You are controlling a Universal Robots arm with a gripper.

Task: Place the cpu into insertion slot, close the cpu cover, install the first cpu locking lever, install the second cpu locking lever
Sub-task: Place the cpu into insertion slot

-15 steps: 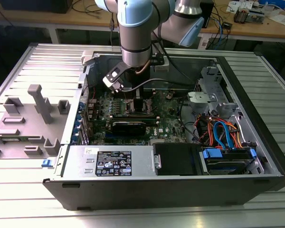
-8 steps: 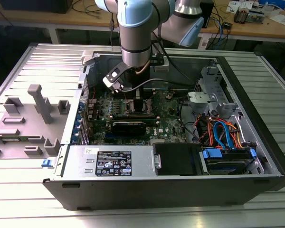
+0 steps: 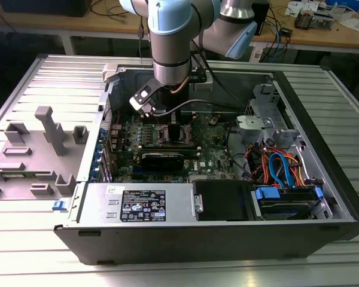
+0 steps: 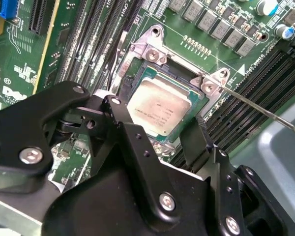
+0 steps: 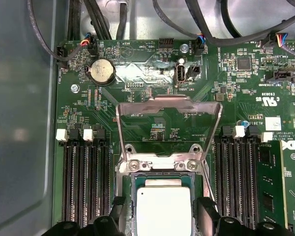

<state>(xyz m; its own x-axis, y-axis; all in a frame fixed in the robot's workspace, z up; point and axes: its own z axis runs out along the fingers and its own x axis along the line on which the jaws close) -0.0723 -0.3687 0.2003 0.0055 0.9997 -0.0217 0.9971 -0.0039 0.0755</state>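
The cpu (image 5: 164, 212) (image 4: 160, 105), a silver-topped square chip, lies flat inside the insertion slot (image 5: 162, 166) (image 4: 152, 55) on the green board. The cpu cover (image 5: 169, 104), a silver window frame, stands swung up on its hinge beyond the socket. My gripper (image 5: 161, 206) (image 4: 155, 123) (image 3: 170, 122) hangs low over the socket, open. Its black fingers (image 5: 117, 210) flank the chip on two sides with small gaps and grip nothing. A thin locking lever rod (image 4: 265, 112) sticks out free from the socket corner.
Black memory slots (image 5: 83, 177) run along both sides of the socket, with one module (image 5: 268, 182) fitted. A black card (image 3: 167, 158), the power supply (image 3: 137, 203) and a drive bay with cables (image 3: 281, 173) crowd the case. A grey fixture (image 3: 48, 134) lies outside.
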